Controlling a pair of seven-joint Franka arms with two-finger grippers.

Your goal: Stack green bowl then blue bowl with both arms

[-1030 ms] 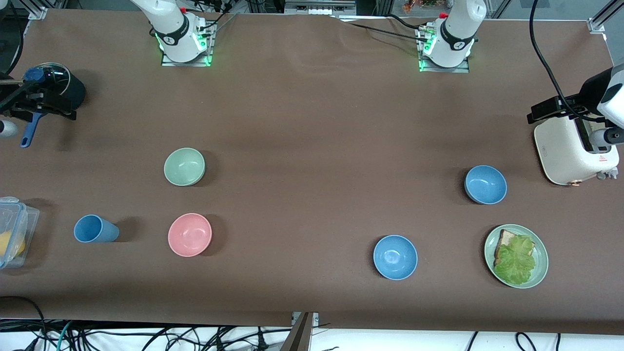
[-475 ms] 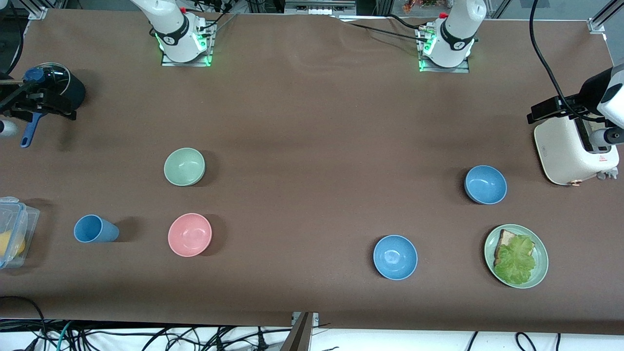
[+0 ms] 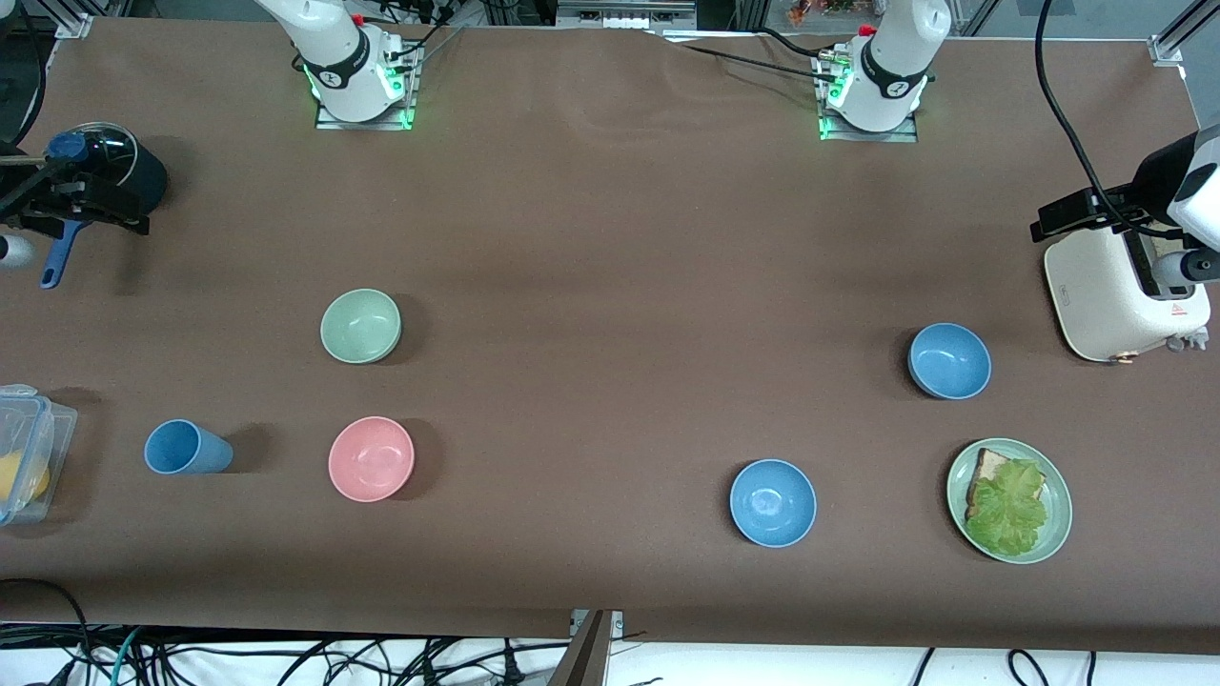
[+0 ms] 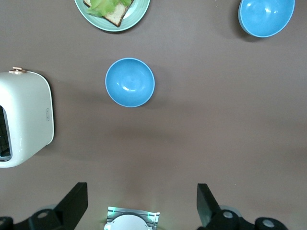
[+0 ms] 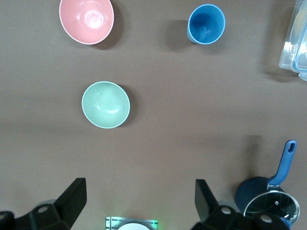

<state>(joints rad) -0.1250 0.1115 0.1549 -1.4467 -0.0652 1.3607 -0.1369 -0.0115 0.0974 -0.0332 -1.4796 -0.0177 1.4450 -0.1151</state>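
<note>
The green bowl point(image 3: 360, 326) point(image 5: 105, 104) sits upright toward the right arm's end of the table. Two like blue bowls stand toward the left arm's end: one point(image 3: 948, 360) point(image 4: 129, 82) farther from the front camera, the other point(image 3: 773, 502) point(image 4: 266, 17) nearer. My left gripper point(image 4: 141, 187) hangs open and empty, high over bare table between its base and the farther blue bowl. My right gripper point(image 5: 140, 182) is likewise open and empty, high over bare table between its base and the green bowl. Both arms wait.
A pink bowl point(image 3: 371, 458) and a blue cup point(image 3: 186, 448) stand nearer the front camera than the green bowl. Also here: a green plate point(image 3: 1058, 514) with bread and lettuce, a white toaster point(image 3: 1106, 295), a lidded dark pot point(image 5: 268, 203), a clear box point(image 3: 33, 448).
</note>
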